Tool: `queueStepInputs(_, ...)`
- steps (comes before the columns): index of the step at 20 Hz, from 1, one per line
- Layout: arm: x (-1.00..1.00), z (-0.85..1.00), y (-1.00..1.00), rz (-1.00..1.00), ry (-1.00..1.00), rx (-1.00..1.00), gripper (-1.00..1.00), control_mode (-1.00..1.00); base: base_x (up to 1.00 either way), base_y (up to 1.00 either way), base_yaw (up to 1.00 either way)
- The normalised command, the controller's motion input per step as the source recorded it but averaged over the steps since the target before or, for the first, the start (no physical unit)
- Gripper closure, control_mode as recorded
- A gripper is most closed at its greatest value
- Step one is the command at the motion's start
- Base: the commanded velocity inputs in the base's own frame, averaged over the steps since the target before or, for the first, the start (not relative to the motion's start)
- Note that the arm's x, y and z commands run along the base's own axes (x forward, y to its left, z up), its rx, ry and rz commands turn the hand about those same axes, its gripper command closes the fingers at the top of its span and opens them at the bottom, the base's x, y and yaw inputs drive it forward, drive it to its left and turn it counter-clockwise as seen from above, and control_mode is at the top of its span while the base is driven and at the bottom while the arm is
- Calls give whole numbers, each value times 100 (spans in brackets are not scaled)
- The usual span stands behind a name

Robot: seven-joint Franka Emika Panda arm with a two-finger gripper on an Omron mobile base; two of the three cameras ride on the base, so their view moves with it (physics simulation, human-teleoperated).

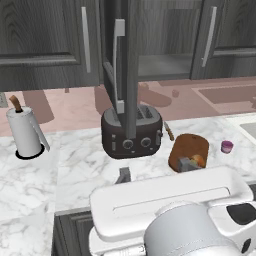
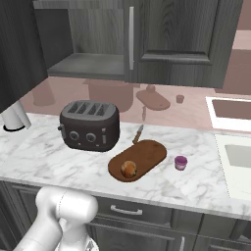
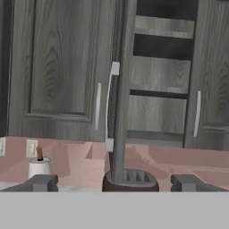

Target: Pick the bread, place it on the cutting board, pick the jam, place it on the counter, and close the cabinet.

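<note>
Bread (image 2: pixel 129 169) sits on the near end of the cutting board (image 2: pixel 145 155), which lies on the marble surface (image 2: pixel 59 162) just right of the dark toaster (image 2: pixel 89 125). From the left base camera the roll is half hidden behind one of the robot's dark-grey fingers. Jam (image 2: pixel 181 163) stands on the surface just right of the board, apart from it. One door (image 3: pixel 120 89) of the cabinet (image 3: pixel 161 85) stands open, seen edge-on, its top cut off. The fingers (image 3: pixel 115 183) are spread wide with nothing between them, facing that door edge above the toaster; bread and jam lie well apart from them. A paper-towel roll (image 1: pixel 26 132) stands far left.
</note>
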Motion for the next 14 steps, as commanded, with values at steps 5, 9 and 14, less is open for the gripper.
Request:
queueStepInputs(5, 17, -4, 1, 0, 0, 0, -100, -100, 0, 0, 0)
queueStepInputs(9, 15, -8, 3, 0, 0, -1, -100, -100, 0, 0, 0)
queueStepInputs(14, 14, -12, 5, 0, -1, -1, -100, -100, 0, 0, 0)
